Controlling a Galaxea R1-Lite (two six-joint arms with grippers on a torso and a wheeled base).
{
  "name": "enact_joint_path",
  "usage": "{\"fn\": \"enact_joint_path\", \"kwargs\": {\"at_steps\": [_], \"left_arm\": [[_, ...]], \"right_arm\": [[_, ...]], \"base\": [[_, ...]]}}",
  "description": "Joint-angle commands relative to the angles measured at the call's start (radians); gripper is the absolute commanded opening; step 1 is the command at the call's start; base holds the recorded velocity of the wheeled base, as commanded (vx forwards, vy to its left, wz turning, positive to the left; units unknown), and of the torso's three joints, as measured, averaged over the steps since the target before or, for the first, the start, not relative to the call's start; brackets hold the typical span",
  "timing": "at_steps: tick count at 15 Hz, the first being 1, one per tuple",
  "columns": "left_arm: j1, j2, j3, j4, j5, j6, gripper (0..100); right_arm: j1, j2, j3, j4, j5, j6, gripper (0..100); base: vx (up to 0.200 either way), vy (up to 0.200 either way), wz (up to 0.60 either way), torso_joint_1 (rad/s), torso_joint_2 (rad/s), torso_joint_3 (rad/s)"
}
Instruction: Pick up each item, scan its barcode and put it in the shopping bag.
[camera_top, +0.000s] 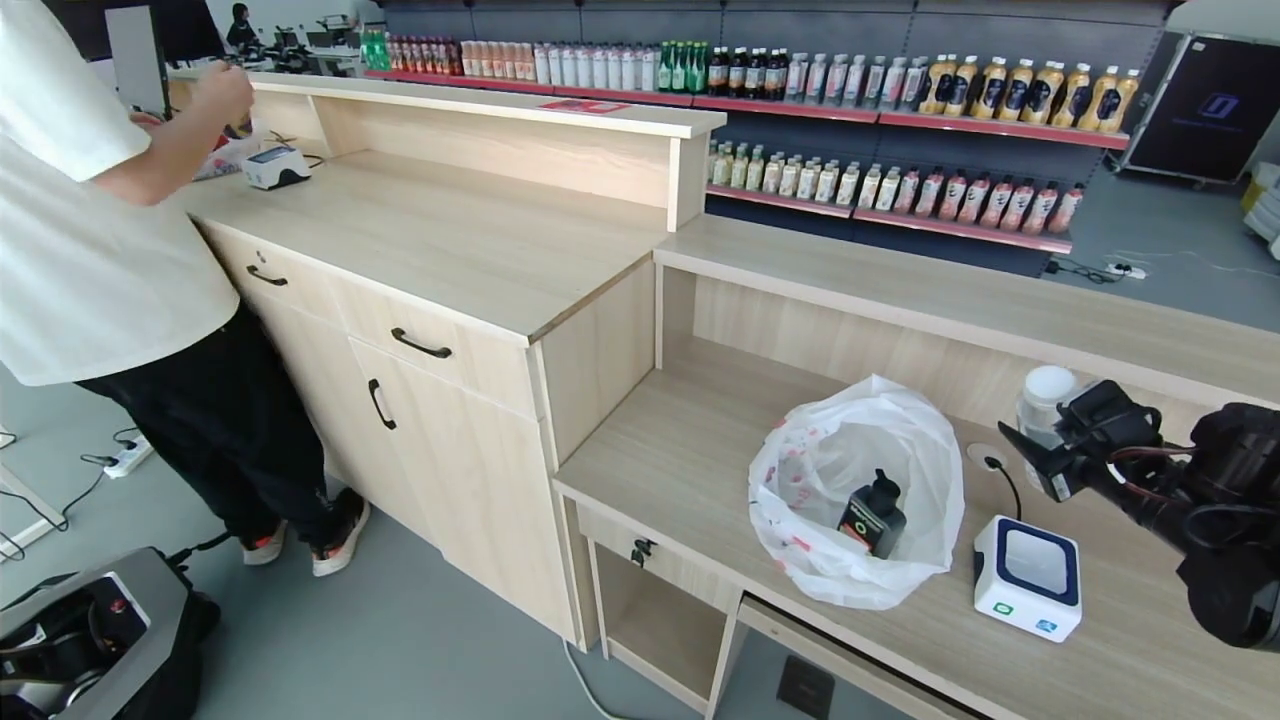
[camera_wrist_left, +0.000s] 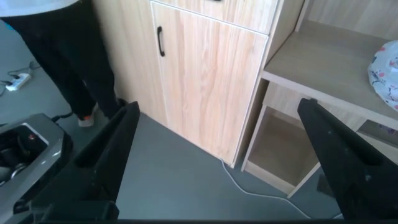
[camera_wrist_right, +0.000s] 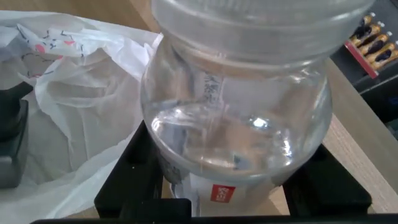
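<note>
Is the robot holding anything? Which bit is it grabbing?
Yes. The right gripper holds a clear jar, one finger on each side of its lower part. The left gripper is open and empty.

Light wooden counter (camera_top: 450, 240), shelves of bottled drinks (camera_top: 850, 138), cabinet door (camera_wrist_left: 205, 81), floor power strip (camera_top: 125, 458)

One shopping bag (camera_top: 905, 440), one black pump bottle (camera_top: 872, 515), one clear jar (camera_top: 1040, 395) — and two scanners: a blue-faced scanner (camera_top: 1028, 577) and a smaller white scanner (camera_top: 276, 166). Two shelves (camera_top: 900, 118) carry drink bottles.
</note>
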Motion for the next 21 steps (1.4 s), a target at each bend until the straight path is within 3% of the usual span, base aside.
{"fn": "enact_joint_path", "kwargs": {"at_steps": [1,4,17,21], "left_arm": [[-0.001,0.000,0.000,0.000,0.000,-0.001,100],[-0.001,0.000,0.000,0.000,0.000,-0.001,100],[0.000,0.000,0.000,0.000,0.002,-0.001,100],[0.000,0.000,0.000,0.000,0.000,-0.001,100]], "right_arm": [[-0.015,0.065,-0.011,-0.003,0.006,-0.001,0],[-0.030,0.099,-0.040,-0.003,0.011,0.001,0],[-0.066,0.211,-0.206,-0.003,0.256,-0.059,0],[-0.079,0.234,-0.206,-0.003,0.269,-0.082,0]], "base": [[0.000,0.000,0.00,0.000,0.00,0.000],[0.000,0.000,0.00,0.000,0.00,0.000],[0.000,0.000,0.00,0.000,0.00,0.000],[0.000,0.000,0.00,0.000,0.00,0.000]]}}
